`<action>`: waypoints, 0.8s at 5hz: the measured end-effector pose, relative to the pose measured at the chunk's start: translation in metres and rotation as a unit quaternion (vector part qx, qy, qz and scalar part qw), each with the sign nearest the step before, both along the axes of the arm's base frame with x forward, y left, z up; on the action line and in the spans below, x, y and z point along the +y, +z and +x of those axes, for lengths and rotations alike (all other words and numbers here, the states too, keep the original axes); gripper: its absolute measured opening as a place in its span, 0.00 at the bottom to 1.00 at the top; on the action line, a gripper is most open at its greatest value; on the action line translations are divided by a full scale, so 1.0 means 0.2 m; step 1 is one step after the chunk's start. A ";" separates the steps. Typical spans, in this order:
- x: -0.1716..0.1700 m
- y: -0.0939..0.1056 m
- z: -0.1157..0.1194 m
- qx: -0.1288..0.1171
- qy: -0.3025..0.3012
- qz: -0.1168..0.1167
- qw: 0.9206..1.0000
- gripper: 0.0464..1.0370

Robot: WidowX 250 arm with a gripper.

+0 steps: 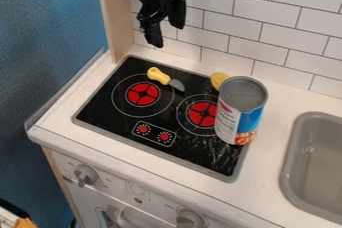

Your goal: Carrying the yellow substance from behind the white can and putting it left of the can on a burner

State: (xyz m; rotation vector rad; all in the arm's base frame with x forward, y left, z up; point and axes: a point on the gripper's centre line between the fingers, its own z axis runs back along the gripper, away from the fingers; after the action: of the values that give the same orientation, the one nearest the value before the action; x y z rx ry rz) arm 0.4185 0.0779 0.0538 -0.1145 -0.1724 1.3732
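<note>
I hang my gripper in front of the tiled wall, above the far left corner of the stovetop, my two fingers apart. The yellow substance lies near the stovetop's far edge, toward its far right corner, partly hidden from the camera by the can. The can stands upright at the stovetop's right edge. To the left, near the far edge, a knife lies with its yellow handle toward the far left corner, its blade pointing right.
</note>
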 end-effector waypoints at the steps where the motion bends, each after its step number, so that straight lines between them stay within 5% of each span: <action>1: -0.01 -0.10 -0.03 0.026 0.000 -0.004 1.000 0.96; 3: -0.16 -0.13 -0.05 0.051 -0.054 0.007 0.997 0.96; 4: -0.29 -0.13 -0.03 0.042 -0.105 -0.001 0.994 0.96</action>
State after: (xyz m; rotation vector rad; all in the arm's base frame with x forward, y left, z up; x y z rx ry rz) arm 0.4123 0.0197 0.0278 -0.0735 -0.0852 1.1654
